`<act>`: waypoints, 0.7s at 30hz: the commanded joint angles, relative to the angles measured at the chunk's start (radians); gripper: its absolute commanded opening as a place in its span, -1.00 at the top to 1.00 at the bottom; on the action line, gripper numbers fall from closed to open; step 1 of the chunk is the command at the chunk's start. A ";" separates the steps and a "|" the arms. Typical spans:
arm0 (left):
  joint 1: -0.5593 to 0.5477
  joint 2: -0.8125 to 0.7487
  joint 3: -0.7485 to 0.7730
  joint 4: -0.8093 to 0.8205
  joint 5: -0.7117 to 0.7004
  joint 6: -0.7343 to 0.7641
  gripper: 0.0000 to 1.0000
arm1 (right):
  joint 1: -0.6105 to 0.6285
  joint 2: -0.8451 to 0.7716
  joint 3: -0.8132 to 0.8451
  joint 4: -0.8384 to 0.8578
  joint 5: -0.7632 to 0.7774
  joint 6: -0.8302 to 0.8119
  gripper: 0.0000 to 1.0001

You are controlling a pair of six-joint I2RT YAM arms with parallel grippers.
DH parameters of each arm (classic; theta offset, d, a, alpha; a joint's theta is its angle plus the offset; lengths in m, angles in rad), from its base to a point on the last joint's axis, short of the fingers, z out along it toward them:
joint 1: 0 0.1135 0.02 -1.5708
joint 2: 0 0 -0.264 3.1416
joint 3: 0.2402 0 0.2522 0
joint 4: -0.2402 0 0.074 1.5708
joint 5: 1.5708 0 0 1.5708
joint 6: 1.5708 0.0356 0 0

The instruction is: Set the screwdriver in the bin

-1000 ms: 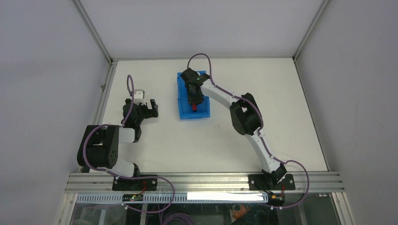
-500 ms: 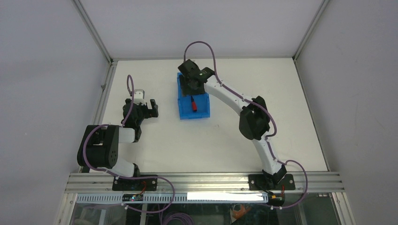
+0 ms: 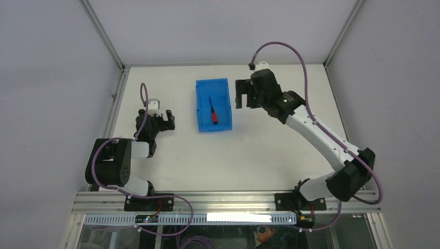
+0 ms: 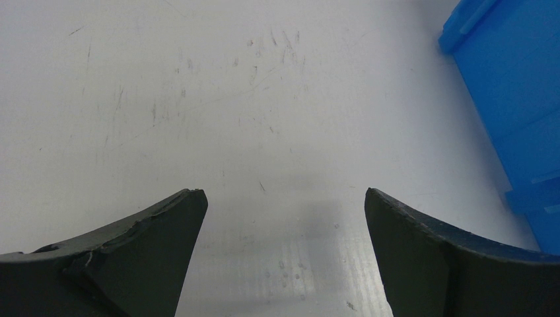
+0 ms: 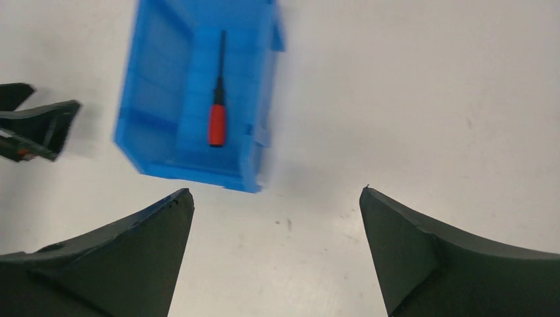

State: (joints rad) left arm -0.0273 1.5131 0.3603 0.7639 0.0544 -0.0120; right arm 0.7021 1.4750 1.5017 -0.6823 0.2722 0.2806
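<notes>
Screwdriver (image 5: 216, 115): short red handle, thin dark shaft. Lying flat on the floor of the bin (image 3: 199, 106), about midway along its length and a little right of centre. Handle toward the near end, shaft pointing to the far end, slightly slanted against the walls. Held by nothing, touched by no finger.

Bin: bright blue, rectangular, low-walled. Standing on the white table (image 3: 259, 150), toward the far side, long axis running away from the arm bases. Outline somewhat blurred in the right wrist view.

Right gripper (image 5: 275, 191): jaws spread wide, nothing between them but bare table. Placed to the right of the bin, apart from it, near the far edge of the table. Bin and screwdriver visible in its wrist view, above and a little right of the left finger.

Left gripper (image 4: 284, 191): jaws likewise well apart, empty, only scuffed table surface between the fingers. Positioned left of the bin, clear of it, with one blue corner of the bin at the right edge of its wrist view.

Purple cable (image 3: 290, 54): looped above the right wrist.
</notes>
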 commanded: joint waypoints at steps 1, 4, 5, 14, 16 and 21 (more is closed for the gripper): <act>-0.010 -0.007 0.019 0.049 0.002 0.003 -0.98 | -0.129 -0.165 -0.257 0.150 -0.019 0.014 -0.99; -0.011 -0.008 0.019 0.050 0.002 0.003 -0.98 | -0.246 -0.257 -0.425 0.185 -0.051 0.067 -0.99; -0.011 -0.007 0.019 0.049 0.002 0.003 -0.98 | -0.280 -0.283 -0.474 0.201 -0.068 0.080 -0.99; -0.011 -0.007 0.019 0.050 0.002 0.003 -0.98 | -0.456 -0.428 -0.803 0.330 -0.180 0.155 -0.99; -0.011 -0.007 0.019 0.049 0.002 0.003 -0.98 | -0.456 -0.441 -0.850 0.348 -0.160 0.173 -0.99; -0.011 -0.007 0.019 0.049 0.002 0.003 -0.98 | -0.458 -0.434 -0.872 0.334 -0.144 0.167 -0.99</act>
State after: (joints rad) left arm -0.0273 1.5131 0.3603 0.7639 0.0544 -0.0124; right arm 0.2489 1.0580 0.6254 -0.4217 0.1333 0.4267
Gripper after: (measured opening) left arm 0.991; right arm 0.993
